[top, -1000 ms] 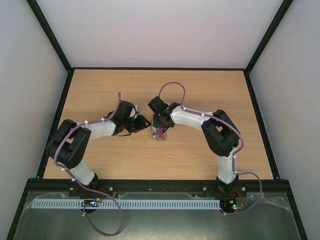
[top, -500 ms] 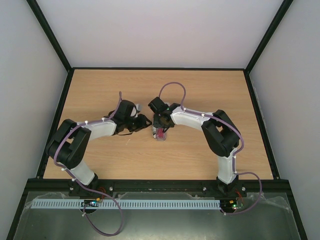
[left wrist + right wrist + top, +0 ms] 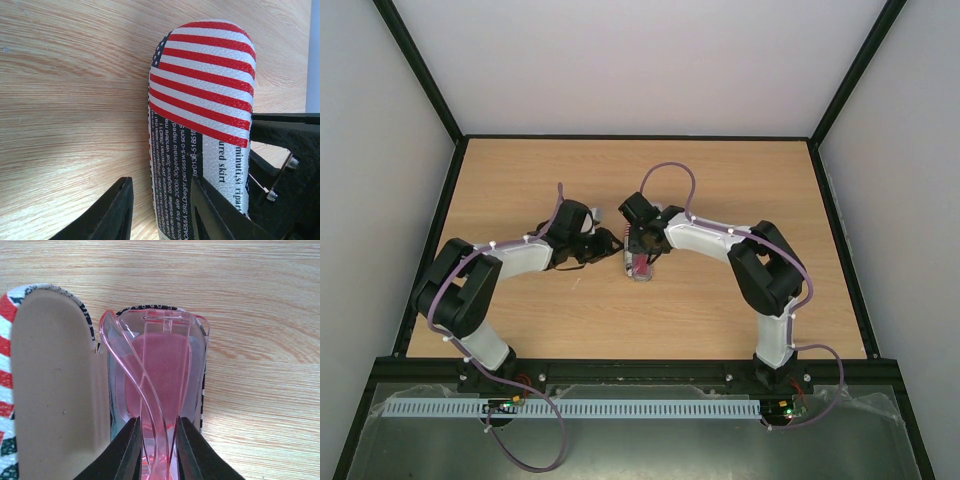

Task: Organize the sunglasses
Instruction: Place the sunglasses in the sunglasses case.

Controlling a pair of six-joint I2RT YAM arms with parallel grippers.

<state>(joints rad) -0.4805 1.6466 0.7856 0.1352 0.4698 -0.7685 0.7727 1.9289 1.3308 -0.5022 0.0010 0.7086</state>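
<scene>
The sunglasses (image 3: pixel 162 365), pink-red and folded, sit in the lower shell of the open flag-patterned case (image 3: pixel 50 380). Its beige-lined lid stands open on the left. My right gripper (image 3: pixel 160 452) is shut on the sunglasses' folded temples and lens, straight above the case (image 3: pixel 641 272). In the top view the right gripper (image 3: pixel 640 252) hides most of the sunglasses (image 3: pixel 640 266). My left gripper (image 3: pixel 167 220) is at the case's outer side (image 3: pixel 200 90). Its jaws are apart, one finger (image 3: pixel 112 215) clear of the case over bare wood, the other overlapping the case's black printed edge.
The wooden table (image 3: pixel 720 180) is framed by a black rail and white walls. Both arms meet near the middle of the table, the left gripper (image 3: pixel 608 243) just left of the case. No other objects show.
The left gripper has stayed in place beside the case. The right gripper stays shut on the sunglasses over the case, barely shifted.
</scene>
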